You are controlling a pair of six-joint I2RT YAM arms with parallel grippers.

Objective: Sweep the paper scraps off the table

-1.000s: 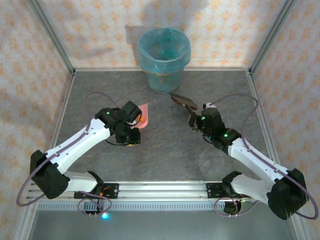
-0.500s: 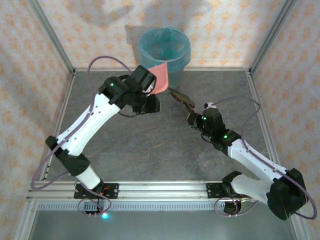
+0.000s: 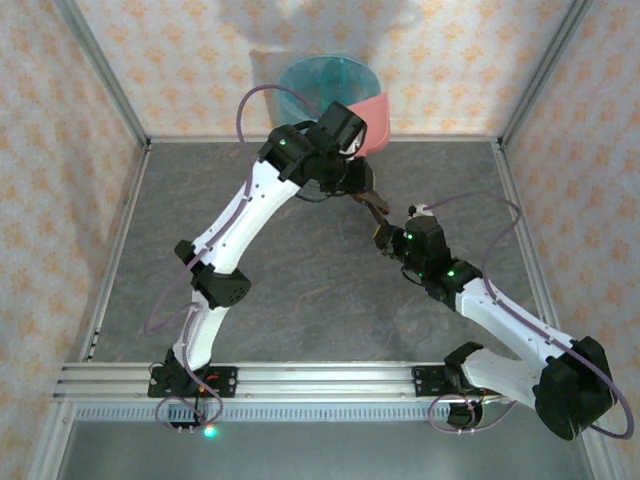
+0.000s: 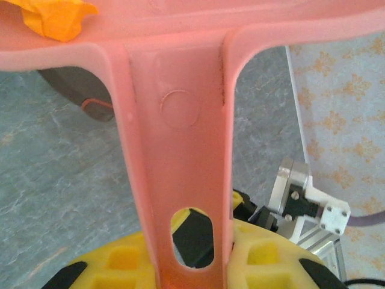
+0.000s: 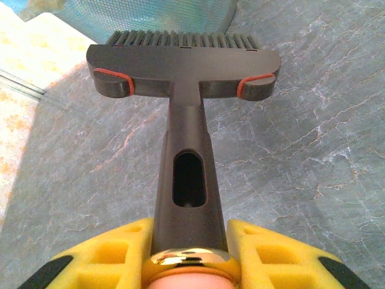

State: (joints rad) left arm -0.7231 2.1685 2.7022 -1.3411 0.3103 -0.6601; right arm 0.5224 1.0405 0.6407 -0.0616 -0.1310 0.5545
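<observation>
Above the grey table (image 3: 330,310), your left fingers (image 4: 129,260), clenched on the pink dustpan (image 3: 372,120), have raised it to the far bin (image 3: 300,85), orange paper scrap (image 4: 57,18) aboard, ready to tip; right fingers (image 5: 102,259) clamp the brush (image 5: 183,60).

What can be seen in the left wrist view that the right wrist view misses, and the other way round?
Left wrist: the left gripper clamped on the pink dustpan handle, with an orange paper scrap lying in the pan. Right wrist: the right gripper clamped on the dark brush handle, the bristles, and the blue-lined bin behind. Both: the grey table and one end of the brush head.
</observation>
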